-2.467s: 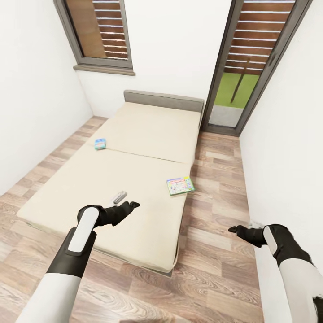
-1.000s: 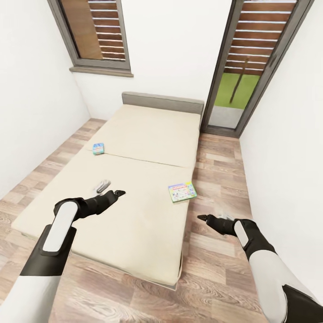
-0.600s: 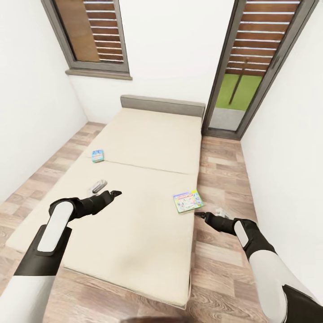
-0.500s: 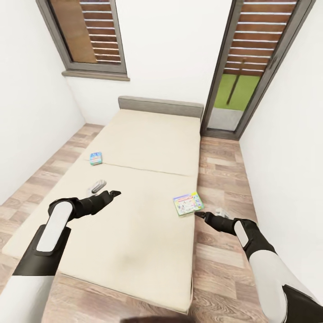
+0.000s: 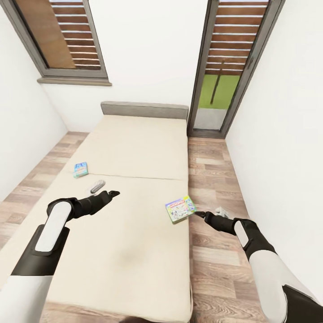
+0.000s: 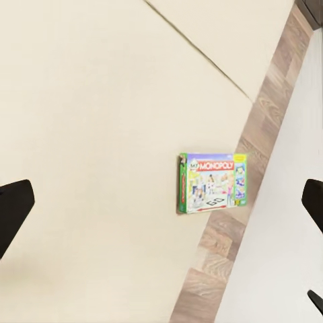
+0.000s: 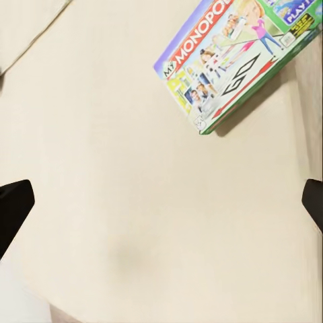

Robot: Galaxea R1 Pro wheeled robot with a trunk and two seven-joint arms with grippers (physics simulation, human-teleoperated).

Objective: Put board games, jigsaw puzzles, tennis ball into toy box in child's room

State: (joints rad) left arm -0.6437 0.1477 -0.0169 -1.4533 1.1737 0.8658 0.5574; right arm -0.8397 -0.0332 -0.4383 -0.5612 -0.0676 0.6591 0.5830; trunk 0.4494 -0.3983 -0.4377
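Observation:
On the beige bed [image 5: 134,148] lie two board games. The blue one [image 5: 80,169] is near the mattress's left edge. The green-edged Monopoly box [image 5: 180,209] [image 6: 212,182] [image 7: 235,57] lies flat at the right edge. My right gripper [image 5: 199,215] [image 7: 161,208] hovers open just right of the Monopoly box, apart from it. Over the middle of the mattress my left gripper [image 5: 112,194] [image 6: 161,208] is open and empty. The table, toy box, jigsaw puzzles and tennis ball are out of view.
The small grey thing between the blue box and my left gripper is part of the gripper. Wood-plank floor [image 5: 211,179] runs along the bed's right side up to a tall window [image 5: 220,89]. White walls close in on both sides.
The camera has moved nearer and turned, shifting the bed leftward in view. My right gripper came forward to beside the Monopoly box; my left arm drew back to the left.

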